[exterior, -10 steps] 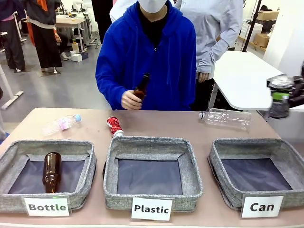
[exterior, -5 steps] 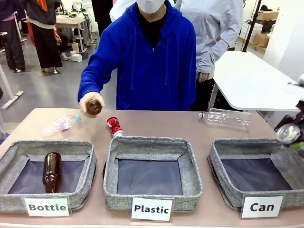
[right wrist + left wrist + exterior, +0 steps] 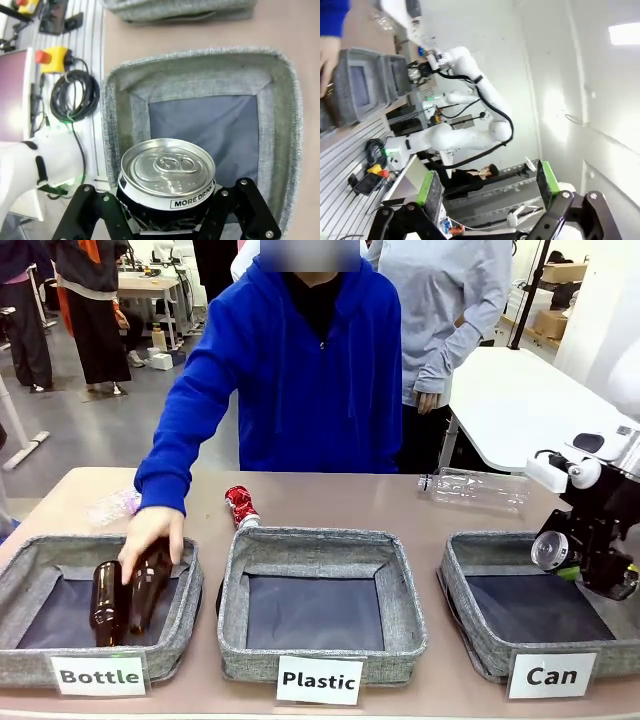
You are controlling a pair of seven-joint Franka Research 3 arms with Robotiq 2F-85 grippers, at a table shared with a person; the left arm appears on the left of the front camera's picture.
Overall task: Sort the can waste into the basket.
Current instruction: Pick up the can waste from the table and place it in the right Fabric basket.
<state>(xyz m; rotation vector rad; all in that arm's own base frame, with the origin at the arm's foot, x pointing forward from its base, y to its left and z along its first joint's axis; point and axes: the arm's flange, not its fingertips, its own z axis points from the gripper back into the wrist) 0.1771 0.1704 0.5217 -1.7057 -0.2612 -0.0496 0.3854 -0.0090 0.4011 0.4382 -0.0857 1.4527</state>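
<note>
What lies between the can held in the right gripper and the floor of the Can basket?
Nothing. In the right wrist view the right gripper holds the can above the basket, and its dark lining shows bare.

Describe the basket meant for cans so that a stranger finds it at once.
On the table, a row of grey fabric baskets lines the near edge. The basket is at the robot's right end, below the right gripper holding a can. Its white card alone reads "Can".
</note>
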